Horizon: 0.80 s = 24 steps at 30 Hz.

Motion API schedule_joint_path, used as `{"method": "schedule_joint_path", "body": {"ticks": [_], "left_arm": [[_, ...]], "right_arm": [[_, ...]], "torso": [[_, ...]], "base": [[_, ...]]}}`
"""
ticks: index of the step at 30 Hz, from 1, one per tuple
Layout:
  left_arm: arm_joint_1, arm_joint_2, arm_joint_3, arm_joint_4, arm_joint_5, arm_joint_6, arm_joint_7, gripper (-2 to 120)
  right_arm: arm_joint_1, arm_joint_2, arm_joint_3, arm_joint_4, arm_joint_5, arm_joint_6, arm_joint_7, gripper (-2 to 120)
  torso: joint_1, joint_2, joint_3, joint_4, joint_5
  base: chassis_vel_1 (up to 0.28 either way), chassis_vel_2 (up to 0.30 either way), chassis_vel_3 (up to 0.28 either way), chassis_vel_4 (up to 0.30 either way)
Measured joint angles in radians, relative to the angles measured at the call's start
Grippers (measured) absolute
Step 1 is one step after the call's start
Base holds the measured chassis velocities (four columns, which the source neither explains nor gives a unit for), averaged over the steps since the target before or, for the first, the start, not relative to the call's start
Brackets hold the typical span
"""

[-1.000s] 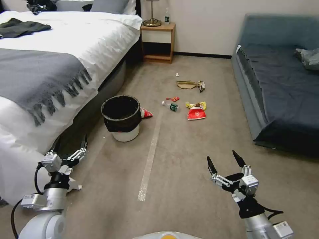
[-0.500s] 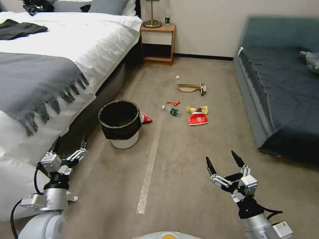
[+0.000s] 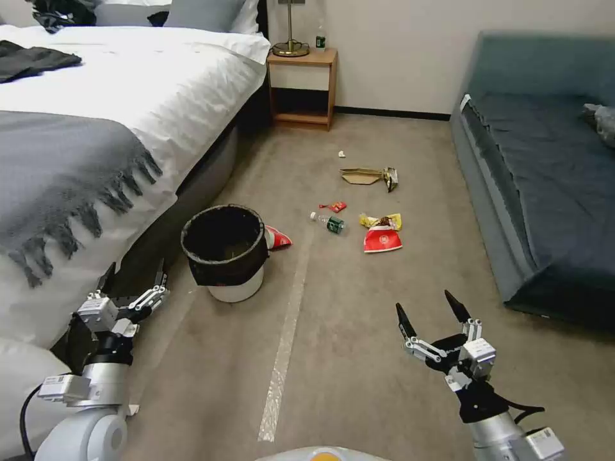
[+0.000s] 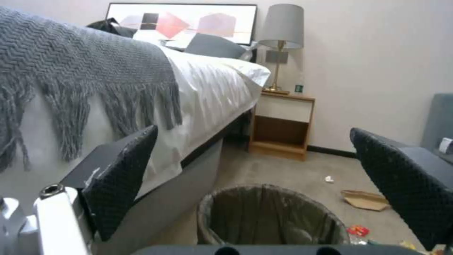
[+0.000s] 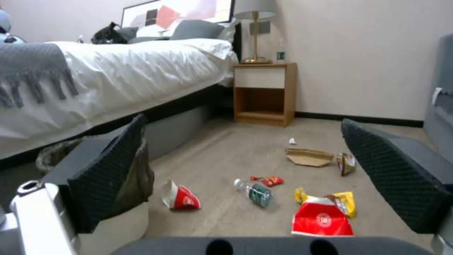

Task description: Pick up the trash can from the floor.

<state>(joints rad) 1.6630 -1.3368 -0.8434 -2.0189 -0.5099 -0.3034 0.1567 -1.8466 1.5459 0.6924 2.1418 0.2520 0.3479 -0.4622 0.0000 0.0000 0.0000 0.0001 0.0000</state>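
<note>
The trash can (image 3: 223, 253) is standing upright on the floor (image 3: 359, 358) beside the bed (image 3: 96, 128), at about 9 o'clock in the head view. The left tool (image 3: 132, 282) is hanging at 8 o'clock near the can — fingers spread wide, holding nothing. The right tool (image 3: 430, 315) is hovering at 4 o'clock, likewise wide apart and empty.
</note>
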Motion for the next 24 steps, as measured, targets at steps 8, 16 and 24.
{"method": "schedule_joint_path", "body": {"ticks": [8, 16, 24], "left_arm": [[0.002, 0.001, -0.001, -0.001, 0.0, 0.0, -0.003, 100], [0.003, 0.001, -0.001, -0.002, 0.0, 0.001, -0.005, 100], [-0.002, 0.002, -0.001, -0.001, 0.0, 0.007, -0.012, 100]], "right_arm": [[-0.001, -0.004, -0.001, -0.001, 0.0, 0.001, -0.005, 100], [0.002, -0.008, -0.004, -0.003, 0.0, 0.001, -0.007, 100], [0.012, -0.016, -0.016, -0.011, -0.001, 0.025, 0.025, 100]], "torso": [[0.0, 0.0, 0.0, -0.0001, 0.0], [0.0, 0.0, 0.0, -0.0001, 0.0], [0.0, 0.0, 0.0, -0.0001, -0.0001]], "base": [[-0.084, 0.09, 0.085, -0.096], [-0.092, 0.083, 0.089, -0.085], [-0.077, 0.094, 0.088, -0.081]]}}
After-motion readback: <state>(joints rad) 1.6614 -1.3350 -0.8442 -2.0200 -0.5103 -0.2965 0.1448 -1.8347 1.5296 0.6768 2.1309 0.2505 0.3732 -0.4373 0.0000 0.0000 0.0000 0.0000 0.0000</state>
